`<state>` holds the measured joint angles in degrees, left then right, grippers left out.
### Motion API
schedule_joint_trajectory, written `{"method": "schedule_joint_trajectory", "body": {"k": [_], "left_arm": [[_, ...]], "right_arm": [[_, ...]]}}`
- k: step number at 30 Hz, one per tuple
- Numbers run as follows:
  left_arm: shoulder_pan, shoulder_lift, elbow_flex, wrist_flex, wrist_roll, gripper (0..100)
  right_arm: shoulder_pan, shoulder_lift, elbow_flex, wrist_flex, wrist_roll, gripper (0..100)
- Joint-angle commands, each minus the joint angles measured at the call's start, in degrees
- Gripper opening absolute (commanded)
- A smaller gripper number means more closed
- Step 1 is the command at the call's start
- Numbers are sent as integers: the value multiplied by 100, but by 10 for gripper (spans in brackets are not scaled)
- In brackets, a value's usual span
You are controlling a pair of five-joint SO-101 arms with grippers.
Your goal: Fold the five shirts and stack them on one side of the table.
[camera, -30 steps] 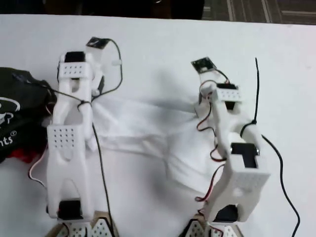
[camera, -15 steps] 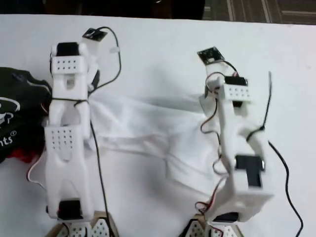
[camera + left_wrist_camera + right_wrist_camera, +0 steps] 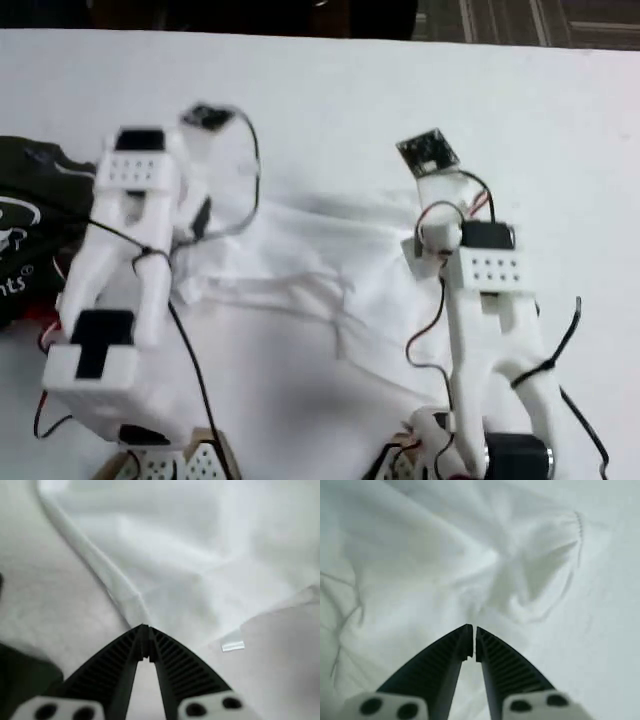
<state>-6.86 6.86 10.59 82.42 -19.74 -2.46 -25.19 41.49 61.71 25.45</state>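
Our left hand (image 3: pixel 145 632) has its fingers pressed together, closed on nothing, with a hem of the white shirt (image 3: pixel 200 560) lying beneath the tips. Our right hand (image 3: pixel 472 635) is likewise all but closed, and we see the cloth lying beneath its empty tips. Between the two hands the shirt lies rumpled on the white counter (image 3: pixel 330 90). Farther out, beyond the left hand on the side away from the right one, sits a dark heap of cloth (image 3: pixel 35 230).

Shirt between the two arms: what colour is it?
The shirt is plain white; the high view shows it best.
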Motion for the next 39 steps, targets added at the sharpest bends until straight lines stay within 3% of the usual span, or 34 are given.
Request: {"method": "schedule_joint_trajectory", "body": {"k": [1,7,13,19,27,29,33,39], "left_arm": [[62,-466,1297,-958,-70,26],[-193,-448,2097,-2031,-484,26],[-914,-492,2062,-2154,-1204,26],[-949,-501,1288,-941,-1266,26],[-149,-501,-136,1301,-949,28],[-18,-501,-110,1495,-949,50],[-237,-492,418,756,-1011,130],[-563,-448,1420,-800,-1275,135]], "right_arm": [[-57,-295,448,22,246,20],[-4,-295,1389,-576,985,20],[171,-295,1829,-980,1398,20],[664,-312,1820,-1209,1547,20],[655,-347,1811,-1174,1486,20],[681,-347,1811,-1174,1477,20],[673,-347,1811,-1174,1231,20],[681,-347,1811,-1174,1257,20]]}}
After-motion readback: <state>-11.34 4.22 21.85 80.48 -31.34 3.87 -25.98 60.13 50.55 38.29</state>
